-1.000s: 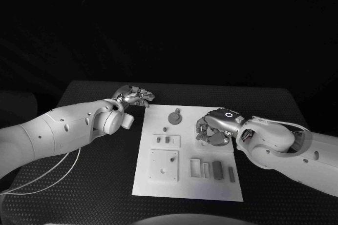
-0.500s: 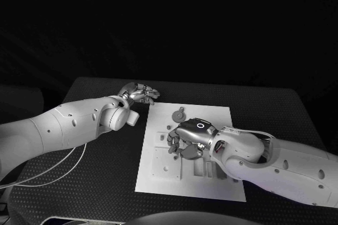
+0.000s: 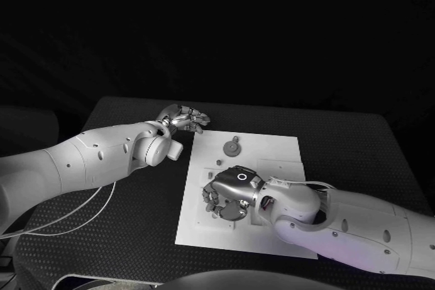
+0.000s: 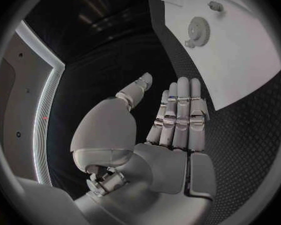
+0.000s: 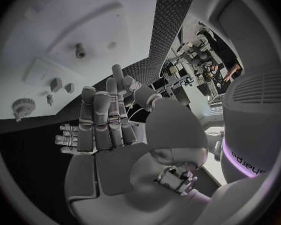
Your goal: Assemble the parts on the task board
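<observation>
Over the last second the right robot hand [image 3: 227, 199] has swept from the right side of the white board [image 3: 272, 151] across to its left half and nearer the robot, and it now hangs over the raised square block [image 5: 84, 30] and the small pieces beside it. The left robot hand [image 3: 184, 119] has barely shifted and waits off the board's far left corner, above the worktop [image 3: 118, 114]. Judging by that, the right arm is most likely bringing a piece to the left half to place it, and nothing has been fitted yet. In the right wrist view its fingers [image 5: 103, 115] are curled in towards the thumb, most likely closed on a small piece; the left robot hand's fingers [image 4: 178, 110] are stretched out and hold nothing. The gear [image 3: 229, 149] lies flat beyond the right robot hand, between the two hands, its axis upright, so it has no long axis on the plate. A short peg [image 5: 80, 50] stands upright in the block just past the right fingertips. The two small blocks [image 5: 61, 86] near them are too small to tell their heading.
</observation>
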### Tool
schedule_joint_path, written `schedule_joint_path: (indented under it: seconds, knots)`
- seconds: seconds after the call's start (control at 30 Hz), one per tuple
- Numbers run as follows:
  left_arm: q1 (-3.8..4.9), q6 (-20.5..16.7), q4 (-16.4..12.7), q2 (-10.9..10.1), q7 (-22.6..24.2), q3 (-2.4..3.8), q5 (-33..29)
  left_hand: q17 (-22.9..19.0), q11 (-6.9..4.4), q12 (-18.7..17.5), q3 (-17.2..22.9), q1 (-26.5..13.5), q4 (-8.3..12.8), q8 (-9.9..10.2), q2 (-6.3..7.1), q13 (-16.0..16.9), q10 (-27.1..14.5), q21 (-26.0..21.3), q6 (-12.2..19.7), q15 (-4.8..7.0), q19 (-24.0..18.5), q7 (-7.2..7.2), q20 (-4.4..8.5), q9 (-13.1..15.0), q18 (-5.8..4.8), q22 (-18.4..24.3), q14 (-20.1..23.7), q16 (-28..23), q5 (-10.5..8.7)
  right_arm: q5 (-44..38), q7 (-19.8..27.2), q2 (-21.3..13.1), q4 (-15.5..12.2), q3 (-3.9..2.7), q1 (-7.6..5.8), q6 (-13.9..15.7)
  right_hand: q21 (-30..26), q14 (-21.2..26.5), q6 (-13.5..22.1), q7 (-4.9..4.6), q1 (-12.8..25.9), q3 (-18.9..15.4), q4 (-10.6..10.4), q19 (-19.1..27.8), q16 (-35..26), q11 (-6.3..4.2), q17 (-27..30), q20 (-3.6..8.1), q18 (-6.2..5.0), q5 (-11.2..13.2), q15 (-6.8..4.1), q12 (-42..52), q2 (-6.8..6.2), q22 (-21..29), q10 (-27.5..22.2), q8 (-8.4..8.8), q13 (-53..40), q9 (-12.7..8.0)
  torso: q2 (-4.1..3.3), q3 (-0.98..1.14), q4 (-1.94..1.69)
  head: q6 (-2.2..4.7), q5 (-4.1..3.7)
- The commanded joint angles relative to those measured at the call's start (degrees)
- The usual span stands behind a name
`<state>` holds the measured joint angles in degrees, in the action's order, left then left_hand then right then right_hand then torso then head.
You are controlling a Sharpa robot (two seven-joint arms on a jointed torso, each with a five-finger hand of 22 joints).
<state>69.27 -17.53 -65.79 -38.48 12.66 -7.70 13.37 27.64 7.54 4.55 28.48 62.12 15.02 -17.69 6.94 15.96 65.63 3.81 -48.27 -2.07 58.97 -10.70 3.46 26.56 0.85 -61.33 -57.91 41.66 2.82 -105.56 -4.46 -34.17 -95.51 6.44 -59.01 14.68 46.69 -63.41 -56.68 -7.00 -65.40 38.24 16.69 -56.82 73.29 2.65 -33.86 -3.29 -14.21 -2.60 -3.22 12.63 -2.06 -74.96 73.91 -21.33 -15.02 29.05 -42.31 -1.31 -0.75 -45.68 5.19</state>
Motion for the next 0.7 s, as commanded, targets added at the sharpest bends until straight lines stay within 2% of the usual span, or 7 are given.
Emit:
schedule_joint_path:
  seconds: [0.03, 0.3, 0.57, 0.7]
  knots:
    - [0.07, 0.6, -0.2, 0.2, 0.4, 0.04, -0.3, 0.1, 0.01, -0.2, -0.2, 0.2, 0.0, 0.1, -0.18, 0.1, -0.6, 0.2, 0.2, -0.14, 0.2, -0.02, -0.04, 0.0, -0.09, 0.1, -0.1, -0.3, 0.07, -3.3, -0.4, 0.5, 0.2, 0.29, 0.34, -0.1, 0.3, -0.1, -1.0, 0.62, -0.6, 0.3, 0.1, -0.2, 0.2, -0.16, -0.1, 0.31, -0.79, -0.3, -0.51, 0.2, -0.09, -0.9, 0.1, -0.51, -0.1, 1.7, 0.0, 0.08, 0.01, -0.2, 0.28]
    - [0.07, 0.7, -0.2, 0.3, 0.4, 0.04, -0.3, 0.1, 0.02, -0.3, -0.2, 0.2, 0.0, 0.2, -0.19, 0.1, -0.6, 0.2, 0.3, -0.14, 0.1, -0.04, -0.04, 0.0, -0.09, 0.1, -0.1, -0.3, 0.07, -3.0, -0.3, 0.5, 0.3, 0.76, 0.49, -2.2, 0.3, -0.1, -1.1, 0.63, -0.6, 0.3, 0.1, -0.3, 0.2, -0.17, -0.1, 0.33, -0.79, -0.3, -0.52, 0.2, -0.11, -0.9, 0.1, -0.51, -0.1, 1.7, 0.02, 0.08, 0.05, -0.4, 0.11]
    - [0.07, 0.9, -0.1, 0.4, 0.3, 0.04, -0.3, 0.2, 0.03, -0.3, -0.3, 0.1, 0.0, 0.2, -0.18, 0.1, -0.6, 0.2, 0.3, -0.15, 0.1, -0.05, -0.05, 0.0, -0.1, 0.1, -0.1, -0.3, 0.07, -3.7, -0.6, 0.4, 1.1, 0.92, 0.49, -4.7, 0.3, -0.1, -1.1, 0.64, -0.6, 0.2, 0.1, -0.3, 0.3, -0.18, -0.1, 0.34, -0.79, -0.3, -0.53, 0.2, -0.17, -0.9, 0.1, -0.52, -0.2, 1.8, -0.02, 0.12, 0.11, -0.5, 0.23]
    - [0.07, 1.0, -0.1, 0.4, 0.3, 0.04, -0.3, 0.2, 0.06, -0.3, -0.3, 0.0, 0.0, 0.2, -0.18, 0.1, -0.7, 0.2, 0.3, -0.16, 0.1, -0.08, -0.06, 0.0, -0.11, 0.1, -0.1, -0.4, 0.07, -3.8, -0.7, 0.4, 1.3, 0.99, 0.55, -5.7, 0.3, -0.1, -1.1, 0.64, -0.6, 0.2, 0.1, -0.3, 0.3, -0.18, -0.1, 0.34, -0.79, -0.3, -0.53, 0.2, -0.18, -0.9, 0.1, -0.52, -0.2, 1.8, 0.0, 0.13, 0.07, -0.82, 0.09]
